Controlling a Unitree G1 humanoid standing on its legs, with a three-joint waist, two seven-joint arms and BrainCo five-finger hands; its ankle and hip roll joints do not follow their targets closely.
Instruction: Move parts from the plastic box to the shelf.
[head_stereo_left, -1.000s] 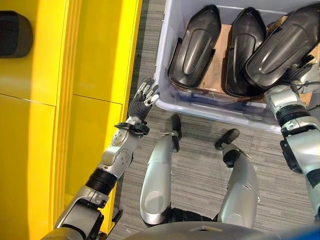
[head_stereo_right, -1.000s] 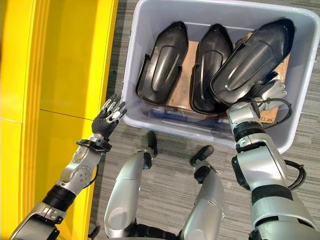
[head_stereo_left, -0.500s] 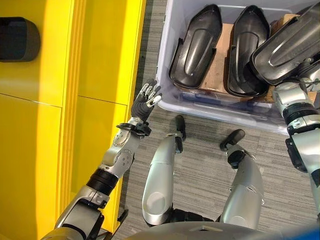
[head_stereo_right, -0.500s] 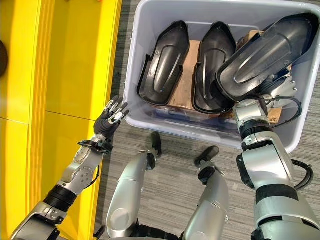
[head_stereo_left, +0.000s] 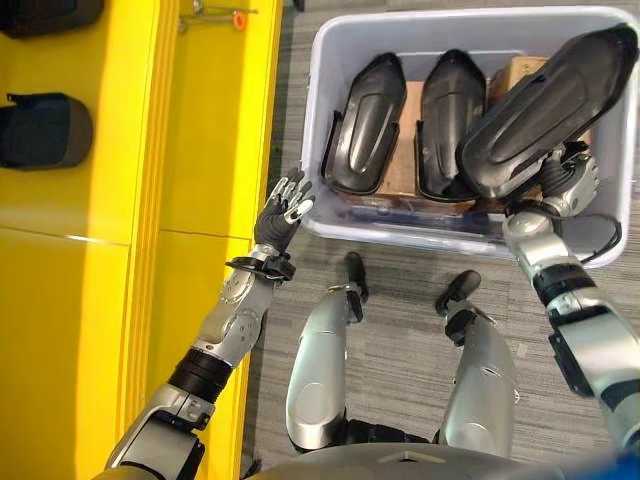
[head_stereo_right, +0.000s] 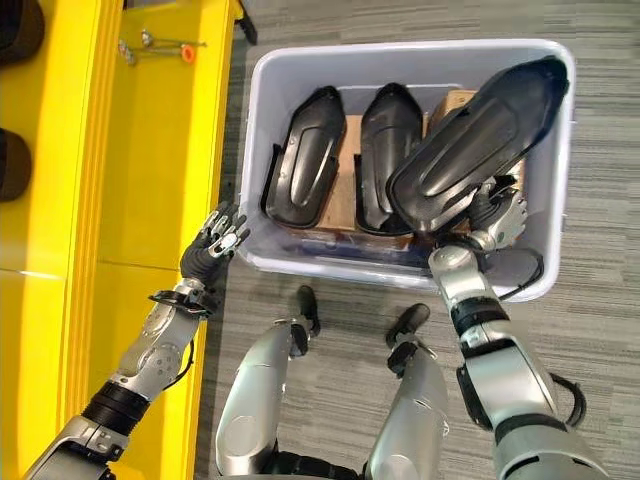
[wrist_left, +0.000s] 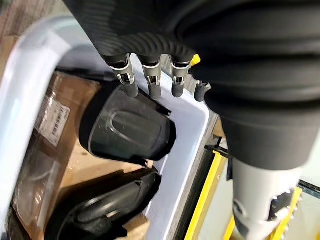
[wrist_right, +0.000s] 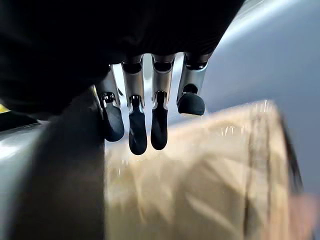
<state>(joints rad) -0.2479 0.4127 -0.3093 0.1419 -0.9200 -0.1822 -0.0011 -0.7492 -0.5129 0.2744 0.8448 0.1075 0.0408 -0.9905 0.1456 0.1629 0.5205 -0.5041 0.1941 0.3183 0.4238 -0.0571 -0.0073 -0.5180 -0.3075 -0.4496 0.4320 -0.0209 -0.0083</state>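
- Parts: three long black moulded shells sit in or over the plastic box (head_stereo_right: 258, 150). Two lie side by side in the box, one (head_stereo_right: 303, 162) against its left wall and one (head_stereo_right: 383, 155) at its middle. The third, the raised part (head_stereo_right: 478, 142), is tilted across the right half of the box, its far tip over the far right corner and its near end over the near right area.
- Shelf (head_stereo_right: 120, 190): a yellow unit along the left side of the box, apart from it across a strip of grey carpet (head_stereo_right: 340, 300). Two dark rounded items (head_stereo_left: 45, 130) rest on the shelf at its far left edge; a few small fasteners (head_stereo_right: 150, 45) lie at its far end.
- Plastic box: pale grey-white, on the carpet. Brown cardboard (head_stereo_right: 350, 185) lines its bottom under the parts.
- Right hand (head_stereo_right: 497, 215): inside the box at the near right, under the near end of the raised part. Its fingers (wrist_right: 137, 132) hang slightly bent beside the dark edge of that part; whether they clamp it cannot be told.
- Left hand (head_stereo_left: 282, 208): outside the box, just beside its near left corner, between box and shelf. Its fingers (wrist_left: 150, 80) are spread and relaxed and hold nothing; in the left wrist view their tips hang above the box rim and the left-hand part.
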